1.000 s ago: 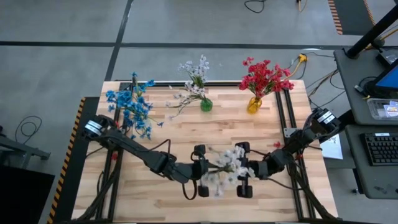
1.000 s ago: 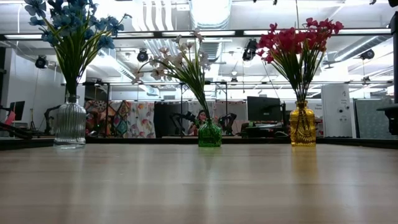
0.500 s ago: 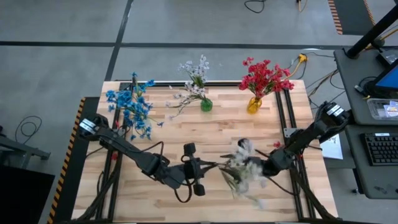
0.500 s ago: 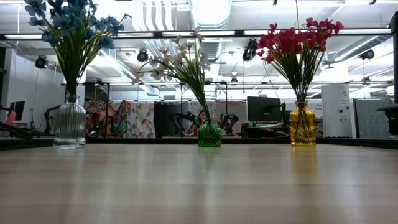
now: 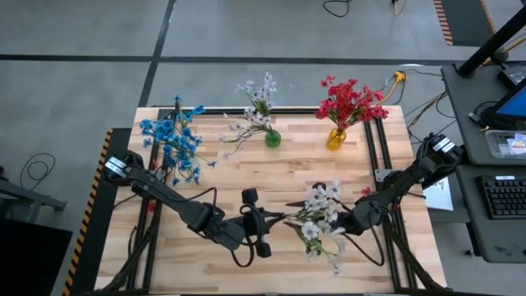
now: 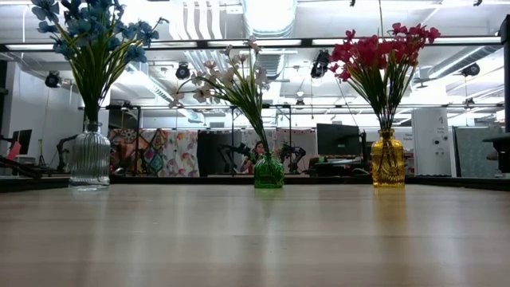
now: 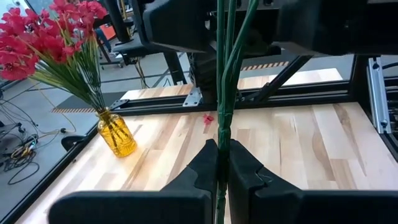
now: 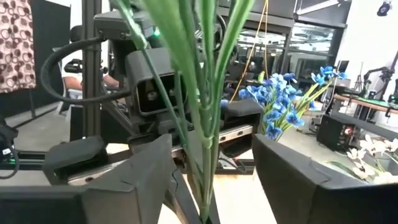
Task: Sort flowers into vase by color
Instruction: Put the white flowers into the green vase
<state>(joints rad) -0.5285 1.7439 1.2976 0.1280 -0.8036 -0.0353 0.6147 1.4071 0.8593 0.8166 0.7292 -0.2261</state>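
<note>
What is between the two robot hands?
In the high view, a white flower spray on green stems stretches between the shut left tool and the open right tool.

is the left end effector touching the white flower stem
Touching. The left wrist view shows the left end effector with its fingers closed on the white flower stem, no gap either side.

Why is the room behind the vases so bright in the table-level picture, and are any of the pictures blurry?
Low view: the ceiling lights glare behind the vases, and the table shines with their reflections. Right wrist view: the green stems sit so close to the lens that they blur. High view: even light, soft shadows.
</note>
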